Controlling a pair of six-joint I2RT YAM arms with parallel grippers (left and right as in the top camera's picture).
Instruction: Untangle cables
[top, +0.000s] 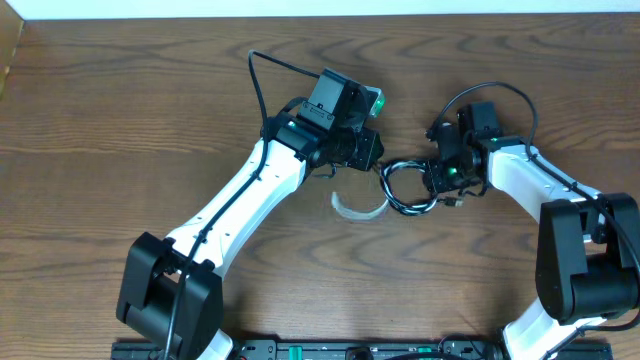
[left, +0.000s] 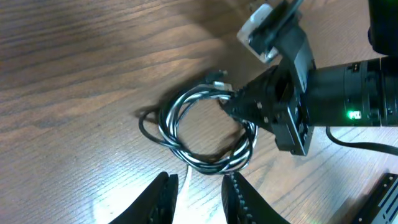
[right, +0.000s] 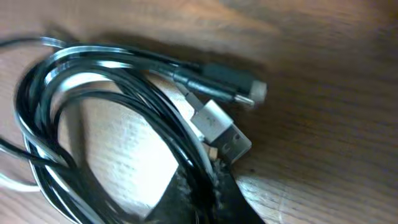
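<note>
1. Right end effector (left: 235, 106): clamped shut on the rim of the coiled bundle, pinching several dark strands at once. The grip sits just below the silver USB plug (right: 217, 127) and the black plug (right: 233, 87).
2. Left end effector (left: 199, 182): raised well above the counter (top: 150, 110), jaws a narrow gap apart. A pale strand lies on the counter well below the gap, and nothing looks clamped.
3. Black cable (top: 392, 185): tight coil flat on the counter between the 2 arms.
4. White cable (top: 358, 210): arcs out of the coil toward the left arm (glare makes the wound strands hard to separate).
5. Judgement: the right grip likely anchors the coil near the plug ends so the left can draw the white cable out.
6. Risk: pinching several strands together may lock the loops, not free them.
</note>
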